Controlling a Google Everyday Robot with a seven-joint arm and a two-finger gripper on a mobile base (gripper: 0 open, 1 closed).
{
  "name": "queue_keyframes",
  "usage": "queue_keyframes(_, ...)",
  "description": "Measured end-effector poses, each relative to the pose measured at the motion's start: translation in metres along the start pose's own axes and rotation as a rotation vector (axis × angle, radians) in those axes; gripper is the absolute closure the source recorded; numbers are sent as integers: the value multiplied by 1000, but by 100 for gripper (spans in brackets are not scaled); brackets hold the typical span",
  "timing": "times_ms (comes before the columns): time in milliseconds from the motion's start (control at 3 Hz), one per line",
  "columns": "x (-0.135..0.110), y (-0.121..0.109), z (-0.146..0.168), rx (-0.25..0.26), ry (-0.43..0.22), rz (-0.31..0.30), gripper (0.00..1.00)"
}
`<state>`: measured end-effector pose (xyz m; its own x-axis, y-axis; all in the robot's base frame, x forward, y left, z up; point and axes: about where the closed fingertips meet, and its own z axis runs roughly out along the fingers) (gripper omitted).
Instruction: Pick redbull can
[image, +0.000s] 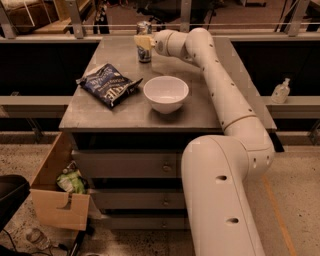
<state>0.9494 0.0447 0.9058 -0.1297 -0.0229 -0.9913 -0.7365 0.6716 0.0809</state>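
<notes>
The redbull can (144, 50) stands upright near the far edge of the metal table (125, 112), slim, silver and blue with a shiny top. My gripper (142, 41) reaches in from the right at the end of the long white arm (220, 85). It sits level with the can's upper half, and its pale yellow tip overlaps the can. I cannot see whether it touches the can.
A white bowl (166, 93) sits mid-table in front of the can. A dark blue chip bag (108, 84) lies to the left. A railing (75, 25) runs behind the table. An open cardboard box (57, 192) stands on the floor at left, a sanitizer bottle (280, 91) at right.
</notes>
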Motion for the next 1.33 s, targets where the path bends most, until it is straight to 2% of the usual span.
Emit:
queue_keyframes(333,-1,2,1,-3,-1,-1,100)
queue_keyframes(667,-24,6,-10,-14,-21,-22,100)
queue_keyframes(1000,-69,7,-42,-2,-42,-71,100)
queue_keyframes(1333,-77,10,-45,-3,-49,-77,100)
